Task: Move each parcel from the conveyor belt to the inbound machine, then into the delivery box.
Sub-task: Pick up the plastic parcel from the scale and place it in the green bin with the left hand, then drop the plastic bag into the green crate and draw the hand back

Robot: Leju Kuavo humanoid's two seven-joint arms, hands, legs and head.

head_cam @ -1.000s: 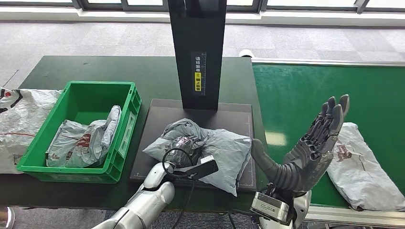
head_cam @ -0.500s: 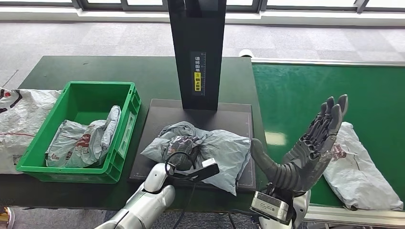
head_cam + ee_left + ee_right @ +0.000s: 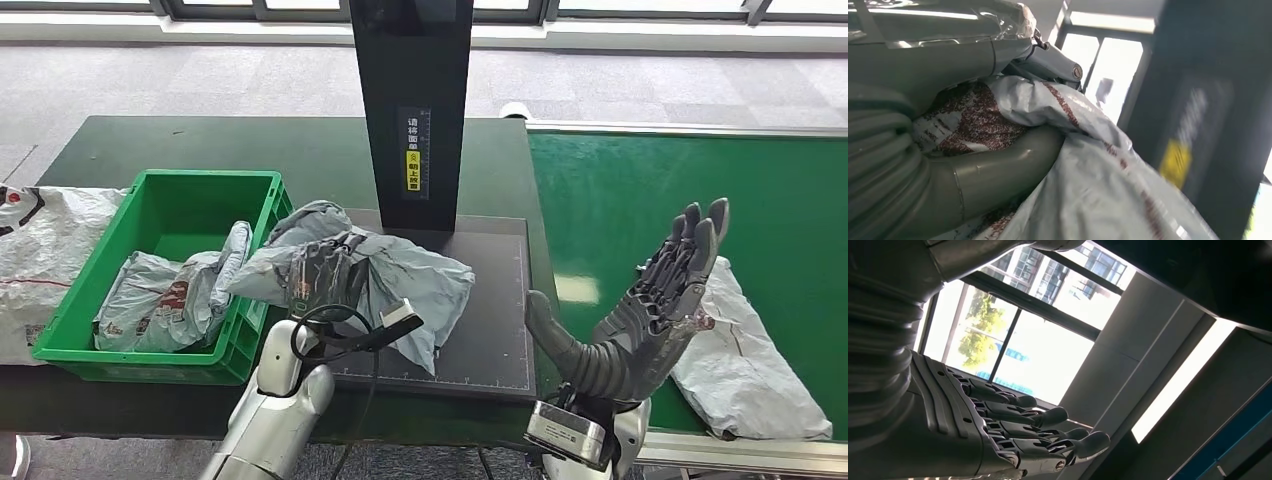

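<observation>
Grey parcel (image 3: 400, 275) now lifted toward crate (image 3: 160, 195).

The crate (image 3: 150, 345) is bright green, and the parcel inside it (image 3: 165, 300) is pale grey with a dark red print. Just right of the crate, the held parcel (image 3: 385, 275) is blue-grey; the left wrist view shows speckled red-brown markings on it, too blurred to read. The scanner column (image 3: 412, 110) right of the crate is black with a yellow label. Farther right, the conveyor belt (image 3: 640, 180) is vivid green and its parcel (image 3: 745, 370) whitish-grey. Both hands are dark grey, the arms silver.
</observation>
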